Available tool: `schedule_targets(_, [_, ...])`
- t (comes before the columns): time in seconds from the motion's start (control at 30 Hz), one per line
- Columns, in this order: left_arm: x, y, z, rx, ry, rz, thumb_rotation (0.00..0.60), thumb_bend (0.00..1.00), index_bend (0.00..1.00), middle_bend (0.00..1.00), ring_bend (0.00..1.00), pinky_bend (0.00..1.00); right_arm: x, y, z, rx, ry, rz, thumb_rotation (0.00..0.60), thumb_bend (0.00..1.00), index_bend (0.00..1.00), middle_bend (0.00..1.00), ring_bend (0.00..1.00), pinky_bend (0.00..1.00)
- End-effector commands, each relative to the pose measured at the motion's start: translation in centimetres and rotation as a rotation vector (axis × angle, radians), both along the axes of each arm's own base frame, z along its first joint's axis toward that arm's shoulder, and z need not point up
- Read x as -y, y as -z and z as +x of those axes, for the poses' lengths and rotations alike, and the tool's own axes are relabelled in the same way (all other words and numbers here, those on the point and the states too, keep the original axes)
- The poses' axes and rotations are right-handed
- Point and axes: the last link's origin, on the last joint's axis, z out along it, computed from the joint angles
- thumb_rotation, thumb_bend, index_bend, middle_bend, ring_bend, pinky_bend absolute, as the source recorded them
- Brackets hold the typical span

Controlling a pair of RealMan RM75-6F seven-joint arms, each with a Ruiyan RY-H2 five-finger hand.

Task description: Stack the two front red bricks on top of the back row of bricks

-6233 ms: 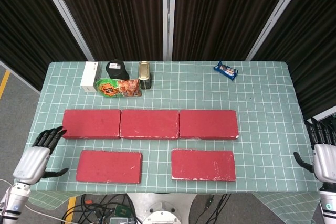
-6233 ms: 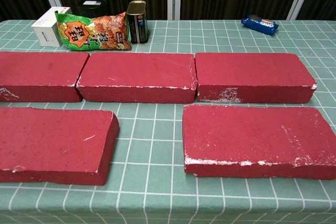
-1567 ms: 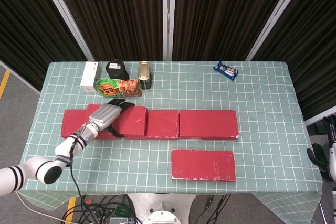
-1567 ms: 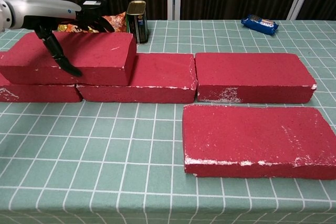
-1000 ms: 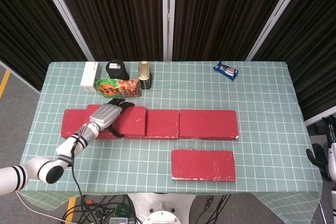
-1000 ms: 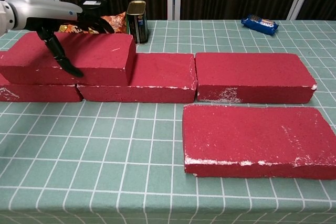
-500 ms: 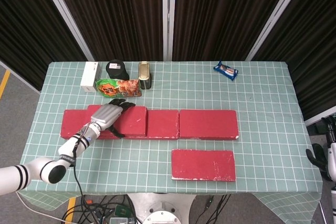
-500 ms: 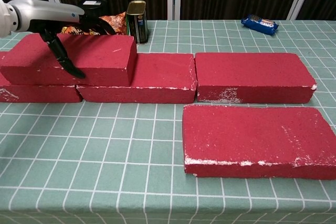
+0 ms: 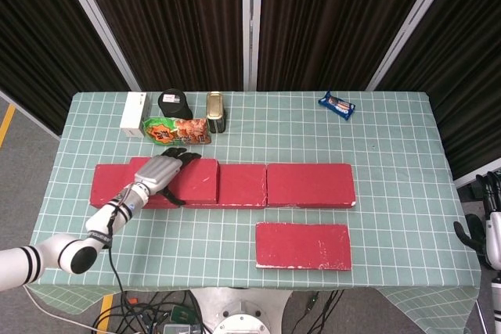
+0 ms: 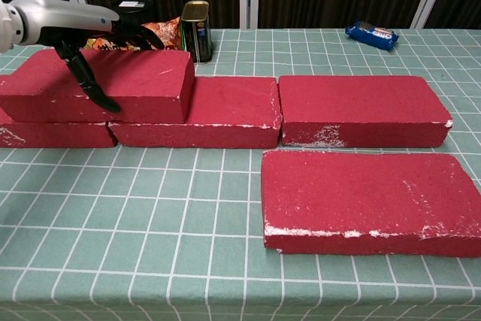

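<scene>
Crowding behind stacked brick [image 10: 113, 80], snack bag [image 9: 178, 131], can [image 9: 215, 112]

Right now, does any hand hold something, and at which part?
The left hand grips the stacked red brick across its top near its left end. The right hand holds nothing.

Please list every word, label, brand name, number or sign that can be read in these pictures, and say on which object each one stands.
Snack bag: large printed characters on the orange and green front, too blurred and partly hidden to read.
Blue packet: white lettering, too small to read.
Black jar: a pale label on the lid, unreadable.
Tin can: no readable print.
White box: no readable print.
Red bricks: no text, only white scuffs.
</scene>
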Motion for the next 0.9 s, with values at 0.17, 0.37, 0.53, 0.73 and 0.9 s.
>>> schedule_targets(0.17, [-0.02, 0.06, -0.06, -0.002, 0.001, 0.002, 0.600, 0.04, 0.07, 0.08, 0.00, 0.02, 0.00, 0.00, -0.06, 0.001, 0.002, -0.001, 0.600, 0.20, 0.00, 0.00, 0.00, 0.00])
schedule_targets(0.37, [0.05, 0.11, 0.01, -0.004, 0.004, 0.001, 0.600, 0.04, 0.06, 0.04, 0.00, 0.02, -0.01, 0.04, -0.13, 0.002, 0.004, 0.000, 0.600, 0.20, 0.00, 0.00, 0.00, 0.00])
schedule_targets(0.53, [0.07, 0.08, 0.00, 0.003, 0.003, 0.006, 0.600, 0.04, 0.06, 0.00, 0.00, 0.02, -0.04, 0.02, -0.17, 0.002, 0.006, -0.001, 0.600, 0.20, 0.00, 0.00, 0.00, 0.00])
schedule_targets(0.73, [0.24, 0.00, -0.03, 0.009, 0.001, -0.002, 0.600, 0.02, 0.04, 0.00, 0.00, 0.02, -0.03, 0.00, -0.20, 0.002, 0.007, -0.002, 0.600, 0.20, 0.00, 0.00, 0.00, 0.00])
schedule_targets(0.9, [0.48, -0.22, -0.04, 0.010, 0.003, -0.004, 0.600, 0.01, 0.04, 0.00, 0.00, 0.01, -0.05, 0.02, -0.15, 0.003, 0.003, -0.002, 0.600, 0.20, 0.00, 0.00, 0.00, 0.00])
